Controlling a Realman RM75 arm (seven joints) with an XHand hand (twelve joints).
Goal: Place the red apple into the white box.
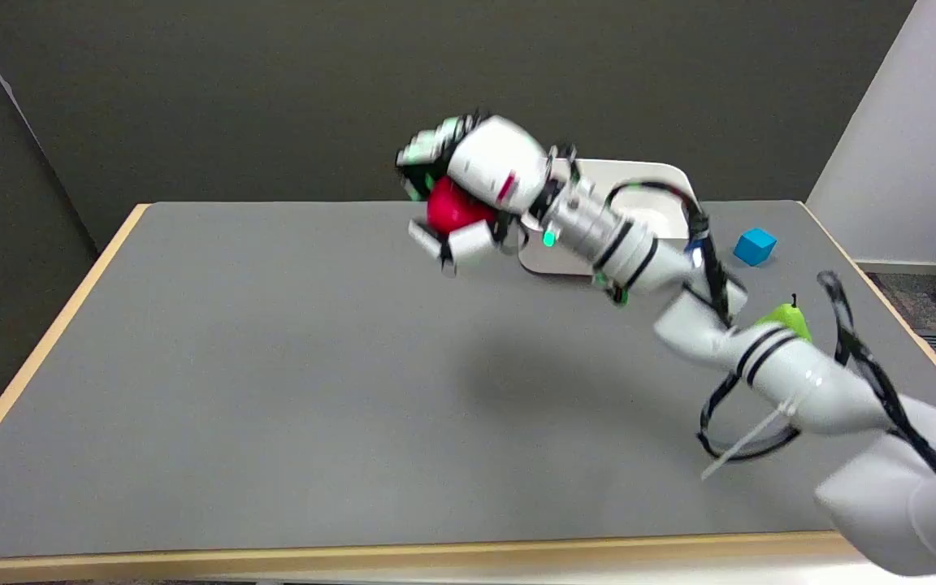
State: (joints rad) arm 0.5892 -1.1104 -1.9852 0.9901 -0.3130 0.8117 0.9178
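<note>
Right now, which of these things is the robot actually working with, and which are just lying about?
In the job:
right hand, holding the red apple in the air
white box, at the table's far side, where the apple goes

Just lying about:
blue cube
green pear, partly hidden behind the arm

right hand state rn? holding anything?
Right hand: closed around the red apple, held in the air to the left of the white box.
</note>
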